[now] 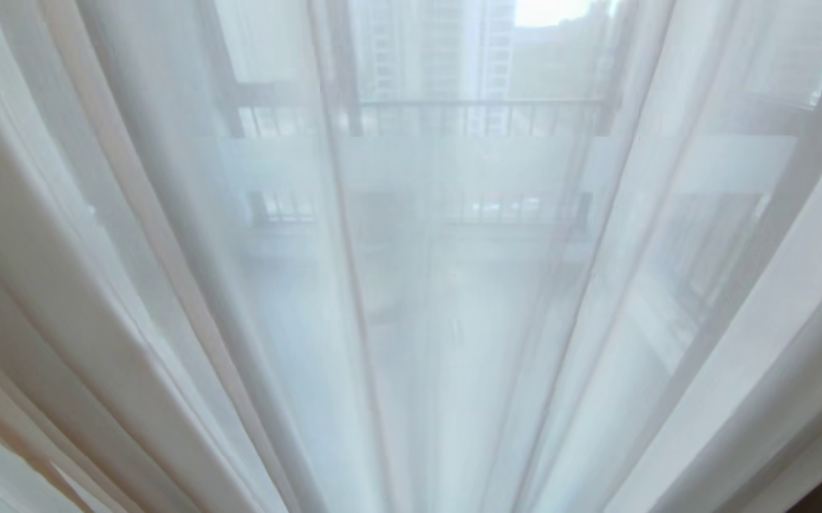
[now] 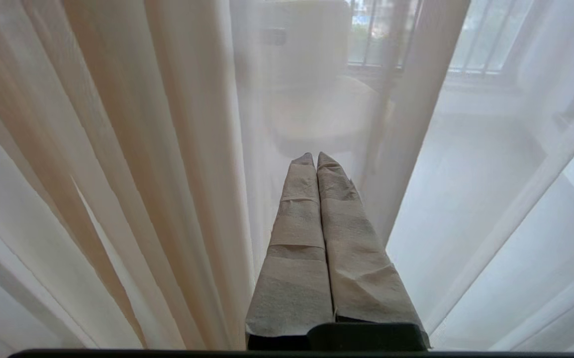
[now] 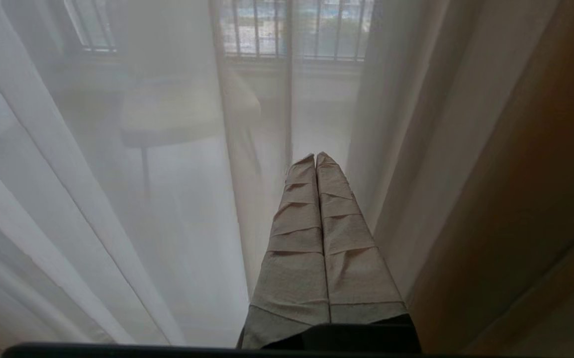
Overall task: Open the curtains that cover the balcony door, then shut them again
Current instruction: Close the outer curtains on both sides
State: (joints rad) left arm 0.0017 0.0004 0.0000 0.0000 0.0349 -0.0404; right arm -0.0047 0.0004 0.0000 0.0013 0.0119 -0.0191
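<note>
**Curtains drawn, both claws shut and empty**

The sheer curtains (image 1: 454, 320) hang drawn across the balcony door (image 1: 343, 85), filling the head view. Through them show a black railing (image 1: 482, 107) and tower blocks (image 1: 432, 50). The left claw (image 2: 315, 158) points at the sheer beside thick cream folds (image 2: 133, 149), pressed shut, holding nothing. The right claw (image 3: 315, 158) likewise. A pale chair (image 3: 177, 114) stands blurred behind the fabric.

Daylight comes thru the sheer curtains (image 1: 411, 320) from behind; soft, hazy, no hard shadows. Bright glare patch w/ blown-out sky (image 1: 550, 11) at head view's top; folds fan outward at the edges.
</note>
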